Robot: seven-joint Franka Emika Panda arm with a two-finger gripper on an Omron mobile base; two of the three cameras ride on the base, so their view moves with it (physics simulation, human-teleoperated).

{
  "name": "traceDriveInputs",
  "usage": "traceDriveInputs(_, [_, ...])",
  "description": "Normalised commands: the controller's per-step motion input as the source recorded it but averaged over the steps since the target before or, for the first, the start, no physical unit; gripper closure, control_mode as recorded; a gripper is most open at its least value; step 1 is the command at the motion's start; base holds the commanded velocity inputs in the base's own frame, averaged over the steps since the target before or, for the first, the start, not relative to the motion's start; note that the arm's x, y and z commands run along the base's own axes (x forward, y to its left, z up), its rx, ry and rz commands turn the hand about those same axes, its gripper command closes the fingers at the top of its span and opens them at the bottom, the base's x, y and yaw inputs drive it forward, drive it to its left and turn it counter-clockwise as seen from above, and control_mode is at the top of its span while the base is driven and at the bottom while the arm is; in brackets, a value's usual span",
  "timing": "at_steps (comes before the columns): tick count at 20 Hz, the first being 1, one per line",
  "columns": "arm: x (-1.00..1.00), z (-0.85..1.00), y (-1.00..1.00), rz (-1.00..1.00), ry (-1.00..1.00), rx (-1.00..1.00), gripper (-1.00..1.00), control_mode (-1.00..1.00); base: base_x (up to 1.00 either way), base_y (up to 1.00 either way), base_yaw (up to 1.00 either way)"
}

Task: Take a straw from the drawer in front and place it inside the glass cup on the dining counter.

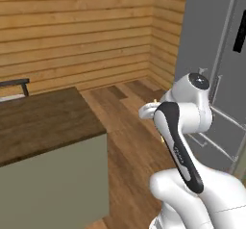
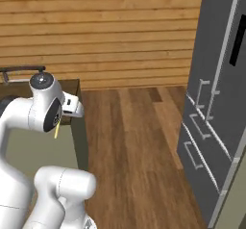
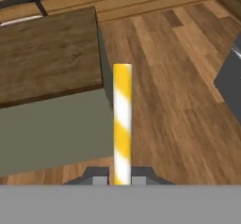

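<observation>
The tool point(image 3: 122, 180) is clamped on the striped straw point(image 3: 122, 124), held beside the dining counter point(image 3: 47, 53)

Here's the dining counter point(image 1: 43, 122) — dark wood-grain slab on a sage-green base, its near end bare. At the far edge sits a dark bar-shaped object point(image 3: 23, 1), too cut off to identify. Beyond lies wooden plank floor point(image 2: 139, 136) — bare.

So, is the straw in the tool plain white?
No: in the hand view the straw shows yellow and white stripes, rising from between the tool tips.
</observation>
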Motion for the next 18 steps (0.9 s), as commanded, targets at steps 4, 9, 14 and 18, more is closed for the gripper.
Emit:
traceDriveInputs(4, [0.00, 0.00, 0.00, 0.00, 0.00, 0.00, 1.00, 1.00, 1.00, -0.66, 0.25])
traceDriveInputs(9, [0.00, 0.00, 0.00, 0.00, 0.00, 0.00, 1.00, 1.00, 1.00, -0.53, 0.26])
traceDriveInputs(14, [0.00, 0.00, 0.00, 0.00, 0.00, 0.00, 1.00, 1.00, 1.00, -0.20, 0.25])
traceDriveInputs(18, [0.00, 0.00, 0.00, 0.00, 0.00, 0.00, 1.00, 1.00, 1.00, -0.01, 0.26])
